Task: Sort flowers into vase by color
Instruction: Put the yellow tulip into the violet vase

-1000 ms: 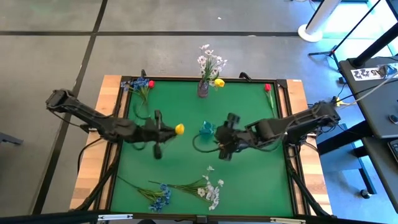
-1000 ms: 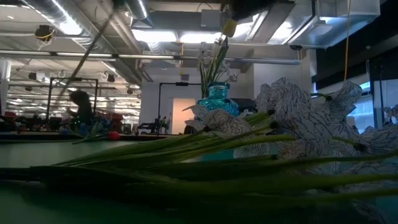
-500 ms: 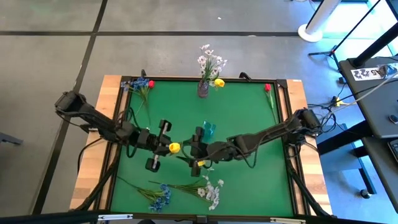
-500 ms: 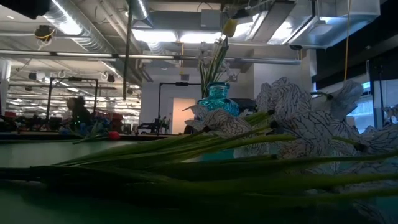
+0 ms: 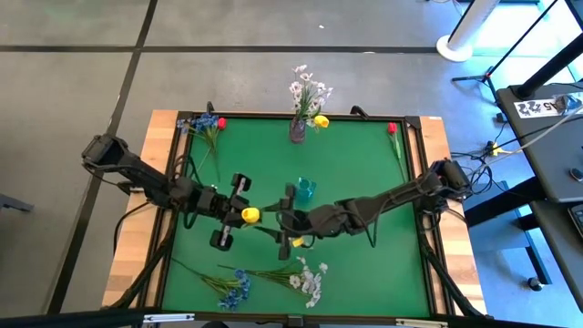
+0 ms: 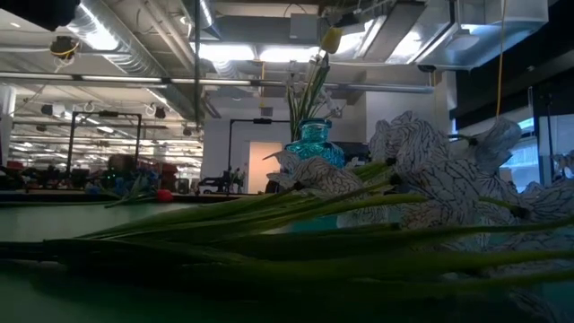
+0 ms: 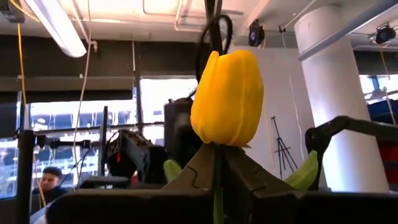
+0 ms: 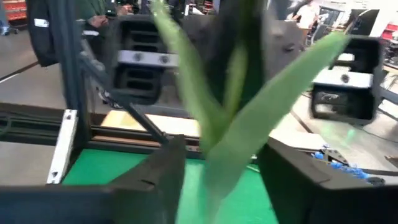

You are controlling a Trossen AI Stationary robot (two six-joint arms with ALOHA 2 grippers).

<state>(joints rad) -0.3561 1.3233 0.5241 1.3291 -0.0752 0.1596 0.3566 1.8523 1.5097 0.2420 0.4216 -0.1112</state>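
Mid-frame over the green desk (image 5: 364, 173), the left gripper (image 5: 239, 215) pinches a yellow tulip (image 5: 250, 215) in its fingers. The right gripper (image 5: 290, 221), fingers spread around its green leaves (image 8: 249, 124), could tear the stem if both pull.

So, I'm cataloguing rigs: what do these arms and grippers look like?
Both arms are dark, slim and jointed, with black cables looping alongside. The left gripper and right gripper are blocky, with black angular fingers seamed like puzzle pieces. No markings are legible.
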